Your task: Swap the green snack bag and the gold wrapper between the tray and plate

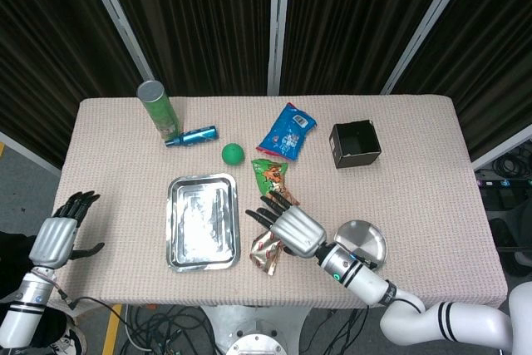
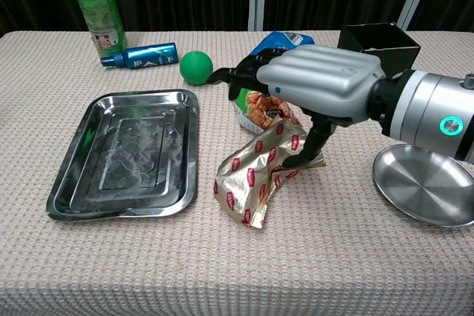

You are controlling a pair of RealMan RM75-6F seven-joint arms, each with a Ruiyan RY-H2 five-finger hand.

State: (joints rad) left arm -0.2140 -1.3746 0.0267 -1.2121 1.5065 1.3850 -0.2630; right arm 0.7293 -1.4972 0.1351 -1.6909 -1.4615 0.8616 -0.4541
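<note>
The gold wrapper (image 1: 266, 251) (image 2: 255, 172) lies crumpled on the cloth just right of the steel tray (image 1: 204, 222) (image 2: 126, 153). My right hand (image 1: 291, 229) (image 2: 318, 83) hovers over it with its fingers spread toward the tray; its thumb reaches down to the wrapper's upper edge. The green snack bag (image 1: 273, 180) (image 2: 259, 109) lies on the table behind that hand, partly hidden in the chest view. The round plate (image 1: 362, 243) (image 2: 426, 183) has nothing in it, nor does the tray. My left hand (image 1: 58, 234) hangs off the table's left edge, fingers apart, holding nothing.
Along the back stand a green can (image 1: 158, 110), a blue bottle (image 1: 191, 135) on its side, a green ball (image 1: 233, 153), a blue snack bag (image 1: 287, 130) and a black open box (image 1: 355, 145).
</note>
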